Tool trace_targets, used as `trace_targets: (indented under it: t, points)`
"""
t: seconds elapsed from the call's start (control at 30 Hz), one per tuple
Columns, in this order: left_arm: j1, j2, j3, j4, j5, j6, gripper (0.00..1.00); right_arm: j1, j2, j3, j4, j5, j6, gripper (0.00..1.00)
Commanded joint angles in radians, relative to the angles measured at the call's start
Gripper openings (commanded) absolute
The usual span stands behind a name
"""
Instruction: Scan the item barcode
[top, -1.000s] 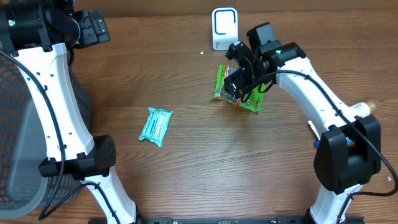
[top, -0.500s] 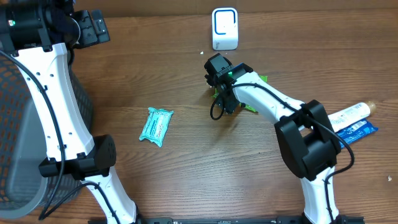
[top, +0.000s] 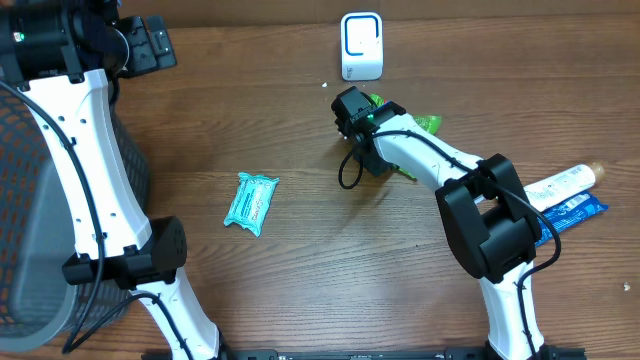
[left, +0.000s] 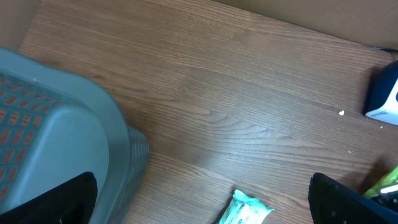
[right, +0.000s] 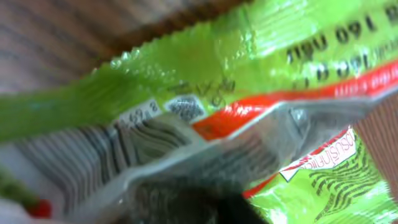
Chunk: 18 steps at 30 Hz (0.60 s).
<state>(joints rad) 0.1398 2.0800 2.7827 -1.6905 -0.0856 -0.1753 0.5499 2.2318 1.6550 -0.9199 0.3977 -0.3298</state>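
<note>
A green and red snack packet (right: 205, 56) fills the right wrist view, and its barcode stripes (right: 81, 155) show at lower left. My right gripper (top: 372, 152) is shut on this packet (top: 428, 124) just below the white scanner (top: 361, 45) at the table's back edge. Only dark blurred fingers (right: 217, 208) show at the bottom of the right wrist view. My left gripper (left: 202, 210) hangs open and empty high over the left side of the table, its two black fingertips (left: 68, 199) far apart.
A teal packet (top: 250, 202) lies left of centre, also seen under the left gripper (left: 245, 213). A grey mesh basket (top: 30, 230) stands at the left edge. A toothpaste tube (top: 565, 183) and a blue packet (top: 578, 211) lie at the right.
The right arm swung in over the green packet and its jaws closed on it; the packet now sticks out to the arm's right. The left arm has not moved.
</note>
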Motion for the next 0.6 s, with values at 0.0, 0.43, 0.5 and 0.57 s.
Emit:
trace_targets:
  t: [0.0,0.43,0.5,0.57]
  points:
    - [0.003,0.009,-0.001,0.001,0.005,0.019,0.99,0.009,0.063,-0.029,-0.053,-0.138,0.055,0.04]
    - [0.003,0.009,-0.001,0.001,0.005,0.019,0.99,0.004,-0.129,0.283,-0.33,-1.217,0.117,0.04]
    - [0.003,0.009,-0.001,0.001,0.005,0.019,1.0,-0.026,-0.132,0.278,-0.295,-1.538,0.087,0.04]
    - [0.003,0.009,-0.001,0.001,0.005,0.019,1.0,-0.041,-0.123,0.249,-0.247,-1.697,0.088,0.04]
